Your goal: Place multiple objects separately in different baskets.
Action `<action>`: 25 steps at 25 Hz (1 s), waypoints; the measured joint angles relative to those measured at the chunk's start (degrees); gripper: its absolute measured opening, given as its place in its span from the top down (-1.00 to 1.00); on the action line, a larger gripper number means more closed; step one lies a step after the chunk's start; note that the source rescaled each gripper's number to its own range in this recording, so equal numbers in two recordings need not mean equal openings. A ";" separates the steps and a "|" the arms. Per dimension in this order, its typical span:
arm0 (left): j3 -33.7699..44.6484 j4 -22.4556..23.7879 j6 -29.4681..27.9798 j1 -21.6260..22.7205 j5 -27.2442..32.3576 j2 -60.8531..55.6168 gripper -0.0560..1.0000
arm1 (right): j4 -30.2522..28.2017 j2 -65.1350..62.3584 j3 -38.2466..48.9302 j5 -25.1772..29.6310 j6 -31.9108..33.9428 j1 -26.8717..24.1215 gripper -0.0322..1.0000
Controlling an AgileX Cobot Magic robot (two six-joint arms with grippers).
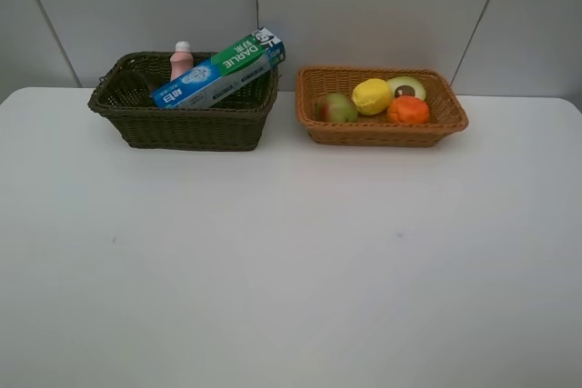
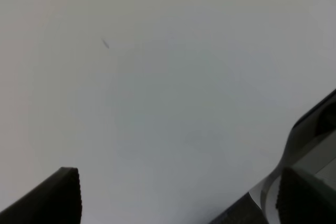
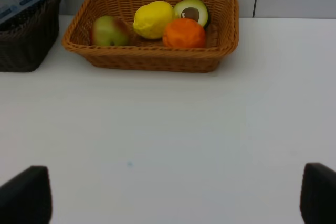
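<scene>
Table (image 1: 291, 270) before two filled baskets (image 1: 382, 124)

"DARLIE" is showing in white letters on the green band of the toothpaste box (image 1: 220, 69), which is lying slantwise across the dark basket (image 1: 182, 124). Smaller print beside the brand is staying too small to read. Large white Chinese characters are also showing.

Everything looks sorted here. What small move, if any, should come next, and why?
Probably none beyond keeping both arms back. The pear, lemon, avocado and orange sit in the tan basket; toothpaste box and pink bottle in the dark basket.
</scene>
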 joint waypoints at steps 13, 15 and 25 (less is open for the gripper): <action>11.08 -0.13 -0.11 0.00 -5.47 -11.32 -0.97 | -0.06 0.00 0.00 0.00 0.00 0.00 -1.00; 13.66 -0.19 -1.26 0.00 -8.47 -13.81 -0.97 | -0.06 0.00 0.00 0.00 0.00 0.00 -1.00; 15.60 -0.45 -14.14 5.37 -9.17 -23.82 -0.97 | -0.01 0.00 0.00 0.00 0.00 0.00 -1.00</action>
